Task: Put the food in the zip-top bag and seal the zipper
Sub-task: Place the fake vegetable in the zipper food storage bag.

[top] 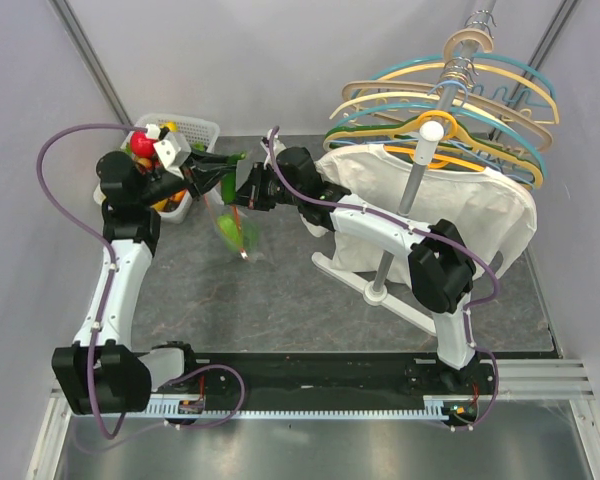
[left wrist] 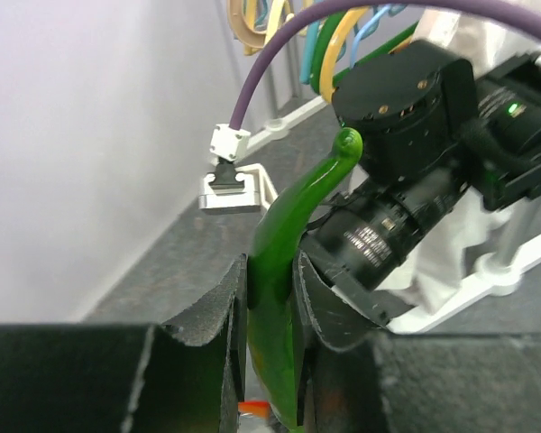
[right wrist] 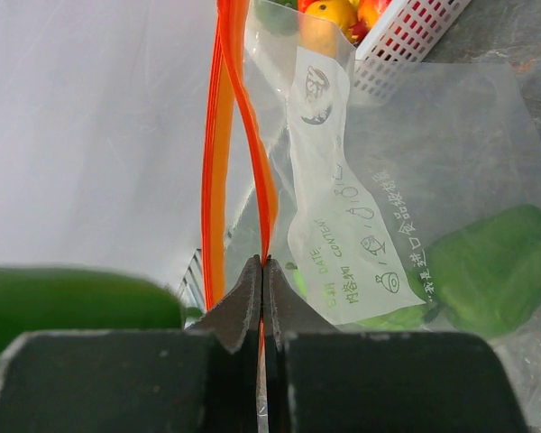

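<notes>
My left gripper (left wrist: 270, 298) is shut on a long curved green toy vegetable (left wrist: 284, 262), which also shows in the top view (top: 220, 168), held in the air beside the bag's mouth. My right gripper (right wrist: 264, 287) is shut on one lip of the zipper (right wrist: 252, 135), the red-orange strip, and holds the zip-top bag (top: 236, 222) hanging above the table. The bag's mouth stands open, its two strips apart. A green pepper-like food piece (right wrist: 491, 266) lies inside the bag, also seen from above (top: 235, 232).
A white lattice basket (top: 195, 128) with red, orange and yellow toy food stands at the back left. A hanger stand (top: 420, 180) with several hangers and a white garment (top: 480, 215) fills the right side. Its white feet reach toward the table's middle.
</notes>
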`<state>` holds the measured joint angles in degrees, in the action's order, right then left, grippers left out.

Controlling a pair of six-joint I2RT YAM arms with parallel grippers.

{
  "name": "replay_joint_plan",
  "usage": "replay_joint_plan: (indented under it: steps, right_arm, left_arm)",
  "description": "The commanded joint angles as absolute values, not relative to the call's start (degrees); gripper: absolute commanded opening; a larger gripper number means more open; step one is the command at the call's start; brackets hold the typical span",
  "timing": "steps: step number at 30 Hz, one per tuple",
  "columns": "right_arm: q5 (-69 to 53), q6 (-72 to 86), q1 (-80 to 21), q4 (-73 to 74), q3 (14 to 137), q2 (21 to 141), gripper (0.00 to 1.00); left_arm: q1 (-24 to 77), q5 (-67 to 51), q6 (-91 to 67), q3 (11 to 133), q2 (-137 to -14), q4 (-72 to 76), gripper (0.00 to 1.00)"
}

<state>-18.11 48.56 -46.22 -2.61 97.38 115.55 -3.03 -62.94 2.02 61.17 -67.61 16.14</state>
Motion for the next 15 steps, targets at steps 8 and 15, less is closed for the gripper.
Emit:
replay_joint_plan:
  steps: [8,15]
  right_arm:
    - [-23.38,52.82,-45.70,-8.61,97.29,113.55,0.00]
    - [-24.43,54.23,-45.62,-9.67,97.21,113.38,0.00]
  left_arm:
    - [-2.99,-57.22,29.61,52.21,-61.79,15.91,0.02]
    - [-3.86,-51.15,38.31,45.01,-58.54,19.34,0.02]
